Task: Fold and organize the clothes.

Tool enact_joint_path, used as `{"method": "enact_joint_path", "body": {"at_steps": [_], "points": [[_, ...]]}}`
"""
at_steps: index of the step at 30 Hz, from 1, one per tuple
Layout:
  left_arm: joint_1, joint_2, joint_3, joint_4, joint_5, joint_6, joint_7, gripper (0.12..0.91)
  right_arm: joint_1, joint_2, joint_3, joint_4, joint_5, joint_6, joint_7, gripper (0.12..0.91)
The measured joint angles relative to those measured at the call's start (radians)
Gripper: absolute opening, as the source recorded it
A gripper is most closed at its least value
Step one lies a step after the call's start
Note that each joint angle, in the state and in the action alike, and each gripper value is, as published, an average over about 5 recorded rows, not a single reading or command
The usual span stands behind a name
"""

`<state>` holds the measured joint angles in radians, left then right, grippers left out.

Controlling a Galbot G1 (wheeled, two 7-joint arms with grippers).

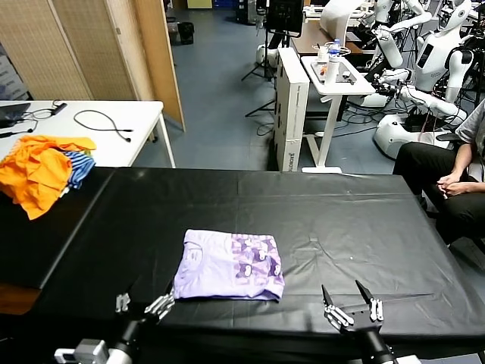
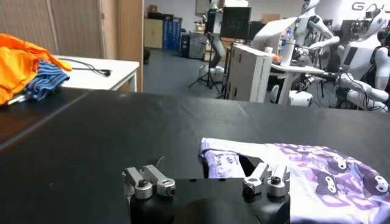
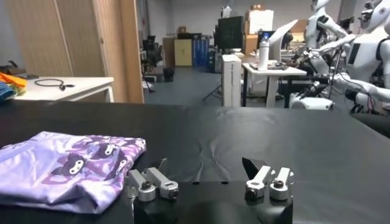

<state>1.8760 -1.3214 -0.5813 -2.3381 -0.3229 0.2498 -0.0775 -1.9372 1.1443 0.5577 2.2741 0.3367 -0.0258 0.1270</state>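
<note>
The clothes are one pale lavender T-shirt point(image 1: 231, 265), folded into a flat rectangle with its purple print facing up on the right half. It lies on the black table point(image 1: 341, 220) near the front edge. My left gripper point(image 1: 144, 303) hovers open just off the shirt's front-left corner, apart from it. In the left wrist view the T-shirt point(image 2: 304, 176) lies just past the open left gripper point(image 2: 204, 167). My right gripper point(image 1: 342, 297) stands open and empty to the right of the shirt. The right wrist view shows the right gripper point(image 3: 204, 165) with the T-shirt point(image 3: 67, 167) off to one side.
A bright orange garment point(image 1: 38, 171) and a blue-striped cloth point(image 1: 79, 163) lie at the table's far-left corner. Behind them stands a white table point(image 1: 91, 125) with cables. A seated person point(image 1: 455, 182) is at the right edge. A white desk point(image 1: 333, 83) and other robots stand beyond.
</note>
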Motion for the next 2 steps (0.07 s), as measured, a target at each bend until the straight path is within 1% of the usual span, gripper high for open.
{"method": "enact_joint_path", "body": {"at_steps": [2], "points": [[0.000, -0.001, 0.000, 0.000, 0.001, 0.000, 0.000, 0.907, 0.000, 0.000, 0.000, 0.000, 0.000, -0.001, 0.000, 0.907]]}}
